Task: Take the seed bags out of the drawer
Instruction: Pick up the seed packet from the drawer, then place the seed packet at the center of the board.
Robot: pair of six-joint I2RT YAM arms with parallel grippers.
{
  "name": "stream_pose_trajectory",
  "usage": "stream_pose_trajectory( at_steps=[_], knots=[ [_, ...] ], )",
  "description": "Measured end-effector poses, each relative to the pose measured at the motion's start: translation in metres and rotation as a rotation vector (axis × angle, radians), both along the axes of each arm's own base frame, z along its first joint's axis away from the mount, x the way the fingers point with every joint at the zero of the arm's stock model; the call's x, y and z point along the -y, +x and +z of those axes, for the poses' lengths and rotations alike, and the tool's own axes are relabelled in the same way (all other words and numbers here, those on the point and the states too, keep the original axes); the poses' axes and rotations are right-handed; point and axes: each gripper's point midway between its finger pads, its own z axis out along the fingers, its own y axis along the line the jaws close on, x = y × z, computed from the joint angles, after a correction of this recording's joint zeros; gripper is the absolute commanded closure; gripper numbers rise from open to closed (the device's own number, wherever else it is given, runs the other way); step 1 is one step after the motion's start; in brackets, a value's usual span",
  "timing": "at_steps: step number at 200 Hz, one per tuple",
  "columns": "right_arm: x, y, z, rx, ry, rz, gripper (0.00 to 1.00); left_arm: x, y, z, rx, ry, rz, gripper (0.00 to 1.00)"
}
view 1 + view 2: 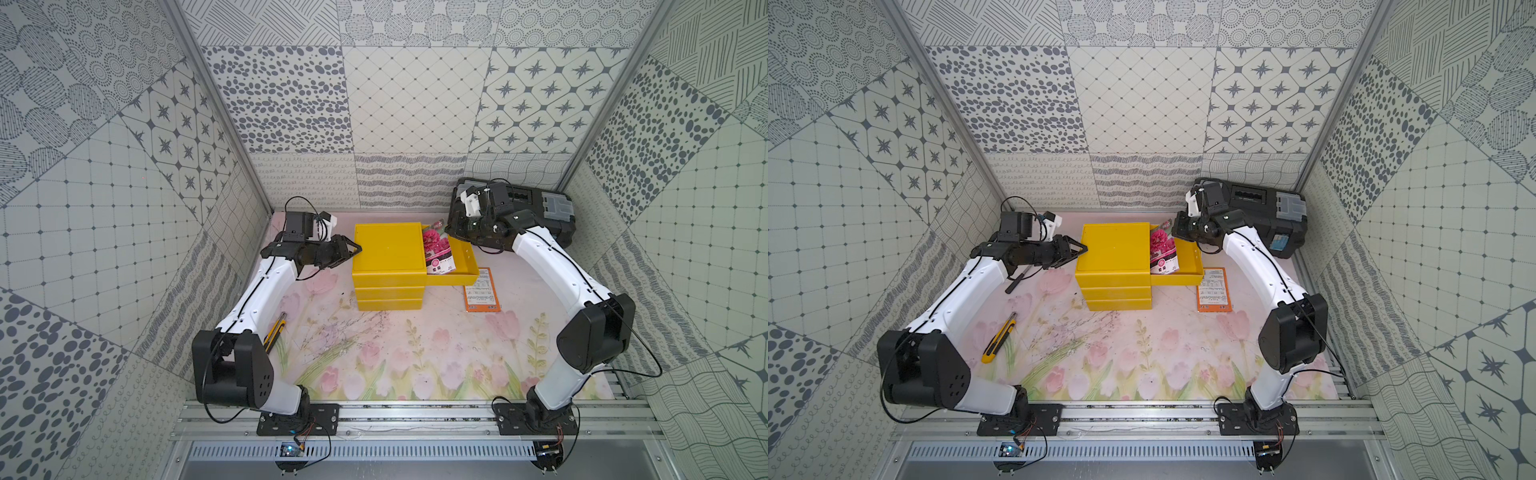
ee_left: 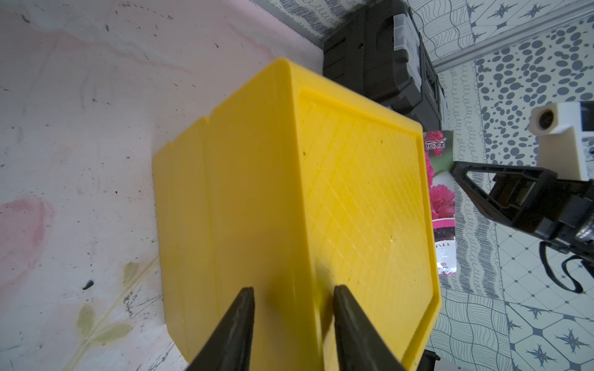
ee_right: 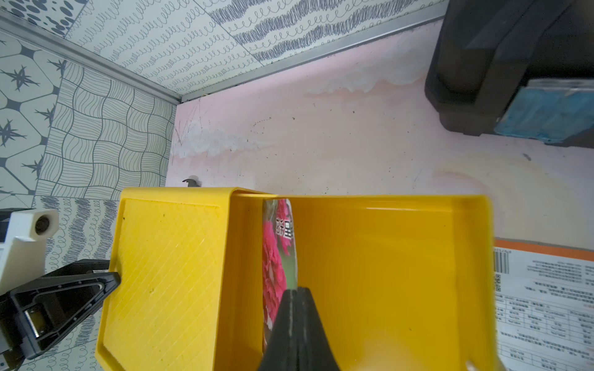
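The top drawer (image 1: 467, 266) of the yellow three-drawer cube (image 1: 386, 249) is pulled out to the right. A pink-flowered seed bag (image 1: 438, 253) (image 3: 276, 257) stands tilted inside it, against the cube. My right gripper (image 1: 448, 233) (image 3: 297, 290) is shut on that bag's far top edge, above the drawer's back. A second seed bag (image 1: 482, 291) (image 3: 546, 305), orange edged, lies print-side up on the mat just right of the drawer. My left gripper (image 1: 358, 248) (image 2: 294, 289) has its jaws apart, with the tips against the cube's upper left edge.
A black toolbox (image 1: 540, 203) with grey latches sits at the back right, behind my right wrist. A yellow utility knife (image 1: 998, 338) and a dark stick-like tool (image 1: 1017, 280) lie on the floral mat near my left arm. Patterned walls close in three sides.
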Motion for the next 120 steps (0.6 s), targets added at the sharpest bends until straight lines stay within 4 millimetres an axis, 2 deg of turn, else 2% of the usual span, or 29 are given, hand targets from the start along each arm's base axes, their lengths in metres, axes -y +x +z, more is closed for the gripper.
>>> stream_pose_trajectory(
  at_steps=[25,61,88,120],
  knots=[
    [0.019,-0.002,0.013,0.014,0.004,-0.029,1.0,0.0,0.0,0.0,0.0,0.0,0.0,0.57],
    [0.052,-0.007,0.043,0.062,0.04,-0.082,1.0,0.0,0.0,0.0,0.0,0.0,0.0,0.57],
    [0.083,-0.011,0.065,0.103,0.077,-0.131,1.0,0.0,0.0,0.0,0.0,0.0,0.0,0.57],
    [0.127,-0.02,0.079,0.128,0.11,-0.208,1.0,0.0,0.0,0.0,0.0,0.0,0.0,0.57]
  ],
)
